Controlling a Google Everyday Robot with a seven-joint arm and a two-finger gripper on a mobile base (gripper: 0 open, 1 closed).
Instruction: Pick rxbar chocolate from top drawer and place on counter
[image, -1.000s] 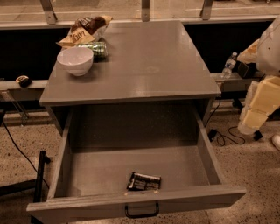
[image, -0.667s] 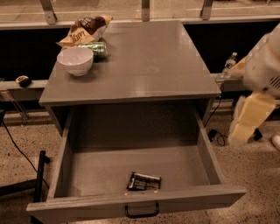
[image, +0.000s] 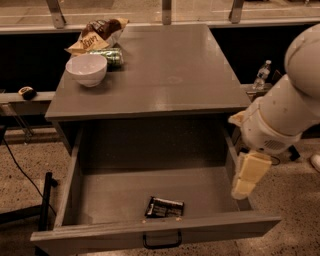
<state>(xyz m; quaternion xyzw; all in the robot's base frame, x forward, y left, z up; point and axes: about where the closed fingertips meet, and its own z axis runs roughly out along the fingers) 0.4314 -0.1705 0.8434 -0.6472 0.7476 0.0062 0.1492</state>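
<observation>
The rxbar chocolate (image: 164, 207), a small flat dark bar with white lettering, lies on the floor of the open top drawer (image: 105, 197), near its front panel and a little right of centre. The drawer's black handle (image: 162, 241) shows at the bottom. The grey counter (image: 170, 70) is above it. My gripper (image: 245, 181), cream coloured, hangs at the end of the white arm (image: 287, 112) over the drawer's right wall, to the right of the bar and above it. It holds nothing that I can see.
A white bowl (image: 86, 69), a green can (image: 111, 56) and a crinkled brown-and-yellow chip bag (image: 97, 32) sit at the counter's back left. A water bottle (image: 262, 75) stands behind the arm on the right. A black stand and cable (image: 46, 192) lie left of the drawer.
The arm has swung in from the right edge, leftward and down. The gripper now hangs over the drawer's right wall. The bar has not moved.
</observation>
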